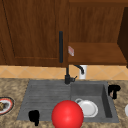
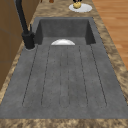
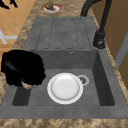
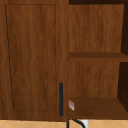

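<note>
Two hands up: my left hand [image 1: 34, 116] hangs over the drainboard's front edge, fingers curled, holding nothing. My right hand [image 1: 113, 90] (fingers also curled, nothing in them) hovers at the sink [image 1: 106, 105] right rim, near the white plate [image 1: 88, 108] in the basin.

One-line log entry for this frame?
left hand: front rim, curled, empty | right hand: right of sink | plate in basin | red ball in front

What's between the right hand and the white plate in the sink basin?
Nothing visible. The right hand hovers by the right rim of the basin; the white plate lies on its floor. From the front, the red ball overlaps the plate's left edge, away from that hand.
</note>
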Controlling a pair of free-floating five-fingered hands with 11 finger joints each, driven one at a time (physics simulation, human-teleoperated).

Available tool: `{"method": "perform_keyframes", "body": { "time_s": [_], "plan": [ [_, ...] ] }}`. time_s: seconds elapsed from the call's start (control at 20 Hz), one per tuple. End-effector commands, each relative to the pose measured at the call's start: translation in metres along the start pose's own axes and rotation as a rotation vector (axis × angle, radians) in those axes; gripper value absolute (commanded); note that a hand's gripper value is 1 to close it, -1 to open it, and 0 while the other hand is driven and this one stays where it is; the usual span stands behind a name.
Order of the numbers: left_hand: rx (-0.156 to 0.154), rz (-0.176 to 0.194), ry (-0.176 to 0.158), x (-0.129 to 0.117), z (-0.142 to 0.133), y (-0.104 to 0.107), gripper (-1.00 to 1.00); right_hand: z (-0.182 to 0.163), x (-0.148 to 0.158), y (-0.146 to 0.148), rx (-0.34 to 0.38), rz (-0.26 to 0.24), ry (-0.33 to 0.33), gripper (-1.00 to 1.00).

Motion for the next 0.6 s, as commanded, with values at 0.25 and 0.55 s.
{"method": "perform_keyframes", "body": {
  "time_s": [0.25,0.55],
  "plan": [
    [0.000,0.000,0.000,0.000,0.000,0.000,0.00,0.058,-0.031,-0.008,-0.019,-0.055,-0.029,1.00],
    [0.000,0.000,0.000,0.000,0.000,0.000,0.00,0.096,-0.050,0.013,0.012,-0.079,-0.035,1.00]
  ]
}}
